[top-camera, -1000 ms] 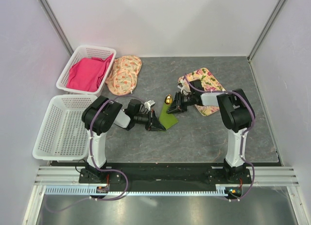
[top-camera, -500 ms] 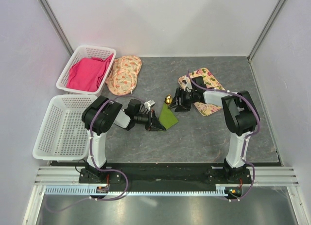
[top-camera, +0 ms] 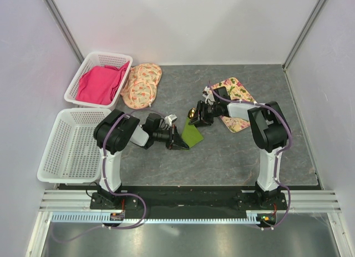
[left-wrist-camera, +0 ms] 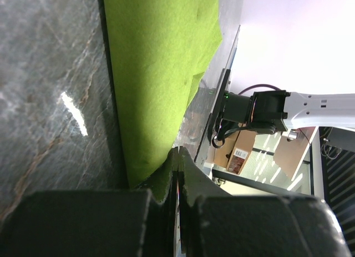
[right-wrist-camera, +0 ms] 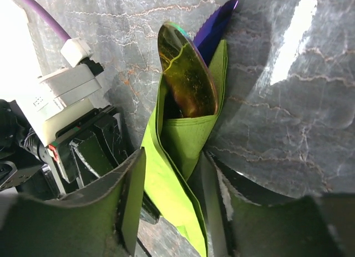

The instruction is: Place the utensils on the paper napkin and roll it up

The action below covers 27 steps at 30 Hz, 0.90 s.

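Grey tabletop (top-camera: 249,151): left pincer (left-wrist-camera: 176,157) pinches napkin (left-wrist-camera: 155,74); right pincer (right-wrist-camera: 173,176), parted, straddles it.

A robot test lab: two arms (top-camera: 113,136) bolted to a metal rail (top-camera: 188,201), white booth walls (top-camera: 183,24) enclosing a grey worktop (top-camera: 222,157).

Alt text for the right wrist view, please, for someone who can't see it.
A lime-green napkin, folded into a loose wrap around a gold spoon bowl and a dark-blue utensil tip, lies on a grey marbled table. The right pincer straddles its near end, fingers open on either side.
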Each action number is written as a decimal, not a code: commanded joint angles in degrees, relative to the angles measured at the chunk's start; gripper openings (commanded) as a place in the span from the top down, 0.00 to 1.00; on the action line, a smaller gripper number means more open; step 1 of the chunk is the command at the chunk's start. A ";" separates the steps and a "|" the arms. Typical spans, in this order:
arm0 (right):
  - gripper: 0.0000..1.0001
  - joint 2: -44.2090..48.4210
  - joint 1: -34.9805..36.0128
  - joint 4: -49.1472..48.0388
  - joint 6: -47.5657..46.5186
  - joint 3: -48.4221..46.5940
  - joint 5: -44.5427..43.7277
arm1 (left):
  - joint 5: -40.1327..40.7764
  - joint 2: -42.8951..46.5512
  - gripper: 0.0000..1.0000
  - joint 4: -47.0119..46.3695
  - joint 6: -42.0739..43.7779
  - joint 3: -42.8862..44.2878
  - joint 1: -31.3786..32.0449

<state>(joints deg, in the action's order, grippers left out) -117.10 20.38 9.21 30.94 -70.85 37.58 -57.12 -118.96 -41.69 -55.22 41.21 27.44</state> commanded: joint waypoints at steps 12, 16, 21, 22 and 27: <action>0.61 -7.17 -1.05 -6.39 -0.98 5.19 -0.50 | 3.86 -3.83 0.98 3.11 -1.73 -0.69 0.16; 0.67 -8.14 -1.05 -8.33 -0.70 6.51 -0.14 | 3.86 -3.65 0.98 3.11 -1.73 -0.34 0.24; 0.86 -8.67 -1.22 -10.25 -0.27 7.04 1.08 | 3.77 -3.48 0.98 3.28 -1.38 -0.43 0.16; 0.89 -8.50 -1.31 -10.96 -0.26 7.13 1.35 | 3.86 -3.30 0.98 3.37 -1.29 -0.43 0.07; 1.00 -6.57 -1.57 -13.69 0.00 7.22 2.93 | 3.42 -1.90 0.98 3.37 -0.50 0.45 -0.28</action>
<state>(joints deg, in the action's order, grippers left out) -121.56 18.52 -5.93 33.89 -66.28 46.57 -57.19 -119.20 -42.59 -55.83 41.19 27.38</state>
